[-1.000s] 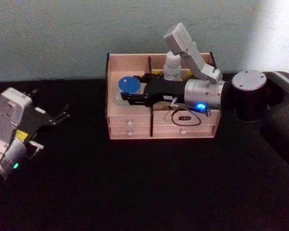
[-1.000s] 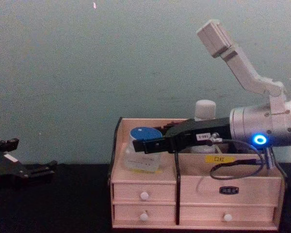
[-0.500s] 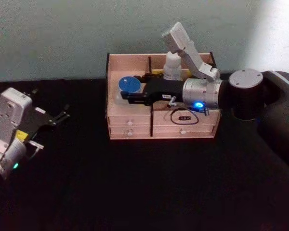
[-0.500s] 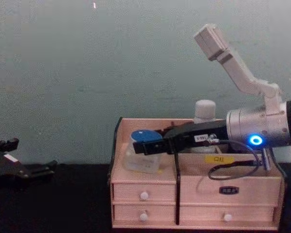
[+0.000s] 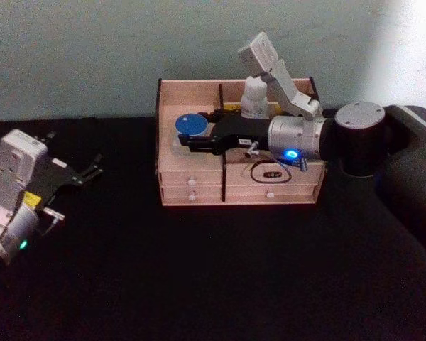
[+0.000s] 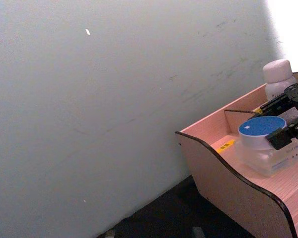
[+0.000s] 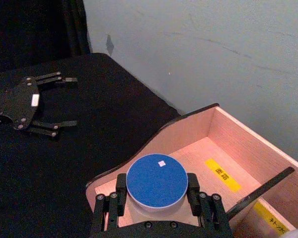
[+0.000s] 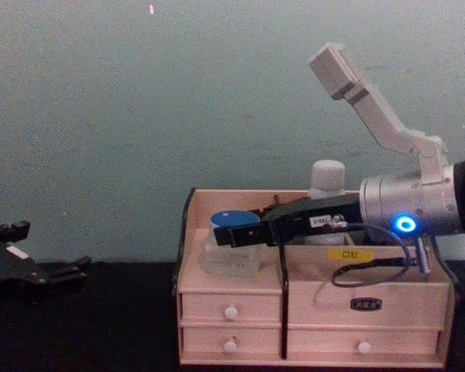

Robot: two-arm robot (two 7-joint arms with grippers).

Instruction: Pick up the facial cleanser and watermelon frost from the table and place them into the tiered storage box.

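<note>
Change: your right pincer (image 5: pixel 192 140) has drawn back a little and sits lower, fingers still clamped round the blue-lidded jar (image 5: pixel 189 125).
Jar: in the storage box (image 5: pixel 199 181), left compartment.
Bottle (image 5: pixel 253 96): already inside.
Left pincer (image 5: pixel 82 173): spread, idle over the counter (image 5: pixel 213 270).
Meaning: release next, you'd judge.

The jar (image 5: pixel 191 125) sits in the tiered storage box's (image 5: pixel 192 177) left compartment.

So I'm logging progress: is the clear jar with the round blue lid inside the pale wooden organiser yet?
Inside: the clear blue-lidded jar stands upright in the organiser's left compartment, right gripper shut on it.
</note>
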